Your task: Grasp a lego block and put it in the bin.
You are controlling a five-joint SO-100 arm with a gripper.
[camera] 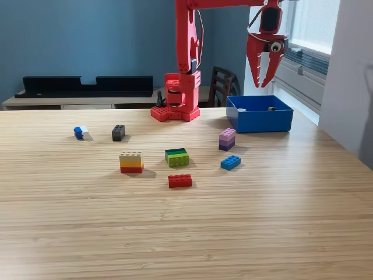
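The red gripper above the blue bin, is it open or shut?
Shut: the gripper hangs over the bin with its jaws almost together and nothing between them.

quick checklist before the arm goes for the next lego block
1. Gripper empty: ok, almost shut with nothing between its fingers.
2. Gripper clear of the bin: ok, it hangs above the bin, well over the rim.
3. Blocks within view on the table: ok, the blue block and the purple stack lie nearest the bin.
4. Chosen block free to grasp: ok, the blue block lies apart from the purple stack and the red block.
5. Bin has room: cannot tell fully, only small pieces show inside near the far wall.
6. Path from bin to blocks unobstructed: ok, nothing stands between them.
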